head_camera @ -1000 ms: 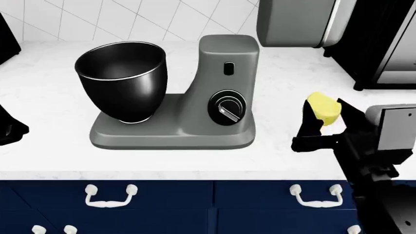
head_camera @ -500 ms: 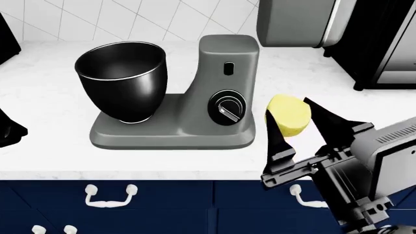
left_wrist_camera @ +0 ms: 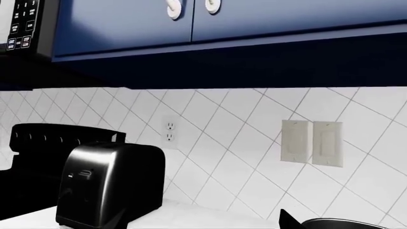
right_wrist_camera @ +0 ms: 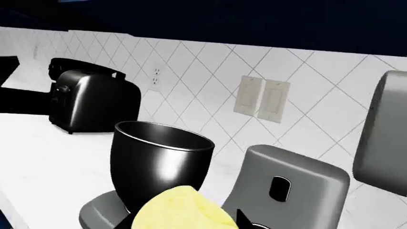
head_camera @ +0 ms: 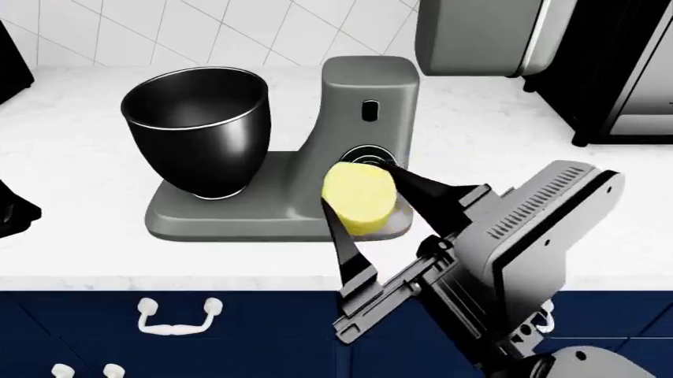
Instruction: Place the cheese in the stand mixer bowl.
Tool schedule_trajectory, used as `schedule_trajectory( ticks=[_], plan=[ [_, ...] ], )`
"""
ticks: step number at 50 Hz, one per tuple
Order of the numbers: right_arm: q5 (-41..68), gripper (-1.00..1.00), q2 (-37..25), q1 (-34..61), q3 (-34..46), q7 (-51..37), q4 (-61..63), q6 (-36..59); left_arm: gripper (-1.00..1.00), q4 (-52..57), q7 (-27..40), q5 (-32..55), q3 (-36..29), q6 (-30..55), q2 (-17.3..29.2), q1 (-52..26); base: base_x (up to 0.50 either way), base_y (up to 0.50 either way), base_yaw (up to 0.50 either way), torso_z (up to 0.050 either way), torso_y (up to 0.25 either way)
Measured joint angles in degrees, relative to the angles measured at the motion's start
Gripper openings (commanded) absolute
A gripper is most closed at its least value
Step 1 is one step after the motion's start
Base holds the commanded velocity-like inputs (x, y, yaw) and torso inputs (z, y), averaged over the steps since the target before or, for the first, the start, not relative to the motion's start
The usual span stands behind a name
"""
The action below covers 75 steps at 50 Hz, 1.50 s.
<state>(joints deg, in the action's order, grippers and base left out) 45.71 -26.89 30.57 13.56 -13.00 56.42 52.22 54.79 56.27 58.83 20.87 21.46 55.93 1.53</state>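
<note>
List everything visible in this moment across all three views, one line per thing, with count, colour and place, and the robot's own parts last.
cheese: one, pale yellow, held between the right tool's fingers in front of the mixer's dial
stand mixer bowl: one, glossy black, silver rim, on the mixer's base
stand mixer body: one, grey, on the white counter
toaster: one, black, on the counter by the tiled wall
wall plates: two, cream, on the tiles
outlet: one, white, on the tiles
drawer handles: white, on navy fronts
right tool: one, black fingers, shut on the cheese
left tool: two dark tips in the left wrist view, and a black part at the left edge of the head view
</note>
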Motion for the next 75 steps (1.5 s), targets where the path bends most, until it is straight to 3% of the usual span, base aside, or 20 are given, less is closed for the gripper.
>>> schedule_trajectory(
  ticks=[36, 75],
  plan=[
    [-3.21, -1.00, 11.23, 17.08, 13.65, 5.79, -15.04, -3.62, 1.00, -1.77, -0.56, -0.21, -0.78, -0.73, -0.63, -0.28, 0.00, 0.00, 0.00, 0.000, 0.000],
    [-10.71, -1.00, 21.36, 24.02, 20.59, 13.36, -40.65, -17.88, 1.00, -3.44, -1.72, -1.55, -3.01, -1.37, -2.11, -0.46, 0.00, 0.00, 0.00, 0.000, 0.000]
  ],
)
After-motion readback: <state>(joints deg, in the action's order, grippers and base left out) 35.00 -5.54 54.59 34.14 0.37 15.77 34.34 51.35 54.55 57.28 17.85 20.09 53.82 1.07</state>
